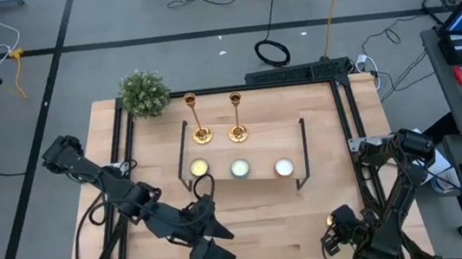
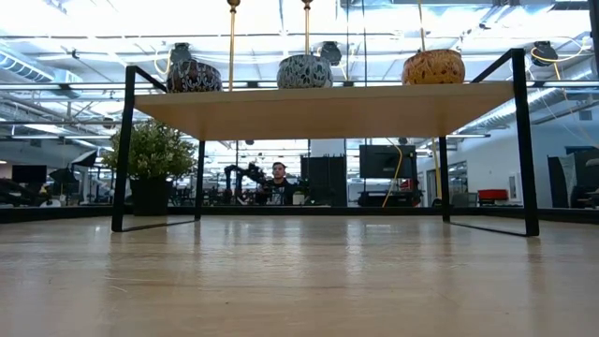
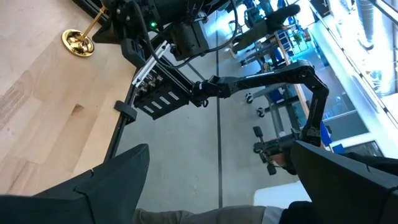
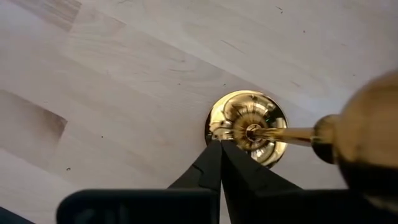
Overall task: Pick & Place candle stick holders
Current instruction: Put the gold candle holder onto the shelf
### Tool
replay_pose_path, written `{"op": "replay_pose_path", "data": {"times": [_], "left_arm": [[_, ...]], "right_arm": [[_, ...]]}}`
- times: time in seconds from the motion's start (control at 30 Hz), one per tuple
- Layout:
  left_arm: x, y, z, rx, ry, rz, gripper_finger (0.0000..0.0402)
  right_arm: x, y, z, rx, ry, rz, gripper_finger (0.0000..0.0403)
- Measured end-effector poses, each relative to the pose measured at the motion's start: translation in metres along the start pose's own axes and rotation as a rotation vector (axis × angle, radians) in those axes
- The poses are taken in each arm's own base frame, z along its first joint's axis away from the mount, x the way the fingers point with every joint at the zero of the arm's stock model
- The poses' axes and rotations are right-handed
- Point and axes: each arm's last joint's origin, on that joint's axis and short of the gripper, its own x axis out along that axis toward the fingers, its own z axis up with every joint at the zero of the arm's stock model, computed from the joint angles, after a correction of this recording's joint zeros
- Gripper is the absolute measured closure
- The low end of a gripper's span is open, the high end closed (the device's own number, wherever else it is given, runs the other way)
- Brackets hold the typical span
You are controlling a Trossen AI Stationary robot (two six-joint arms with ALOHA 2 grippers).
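Candlesticks: two [image 1: 199, 120] [image 1: 236, 117] stand on the shelf [image 1: 293, 135] at twelve o'clock, tops cut off in the low view. Left gripper [image 1: 211, 241], fingers spread wide, hovers at seven o'clock. Right gripper [image 1: 337, 235], at five o'clock, is shut on nothing beside a third candlestick [image 4: 249, 127], hidden from overhead.

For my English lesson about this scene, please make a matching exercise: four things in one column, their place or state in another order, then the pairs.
1. potted plant
2. tealight candles
3. left claw
4. right claw

A. shut beside a candle stick holder
B. open, holding nothing
C. in a row on the wooden shelf
D. at a corner of the table

Pairs: 1-D, 2-C, 3-B, 4-A
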Motion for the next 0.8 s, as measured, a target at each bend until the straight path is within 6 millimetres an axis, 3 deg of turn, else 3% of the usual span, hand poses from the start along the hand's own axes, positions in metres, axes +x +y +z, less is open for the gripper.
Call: {"op": "replay_pose_path", "data": {"times": [0.8], "left_arm": [[0.000, 0.000, 0.000, 0.011, 0.000, 0.002, 0.0005]], "right_arm": [[-0.027, 0.008, -0.001, -0.001, 0.013, 0.056, 0.0402]]}}
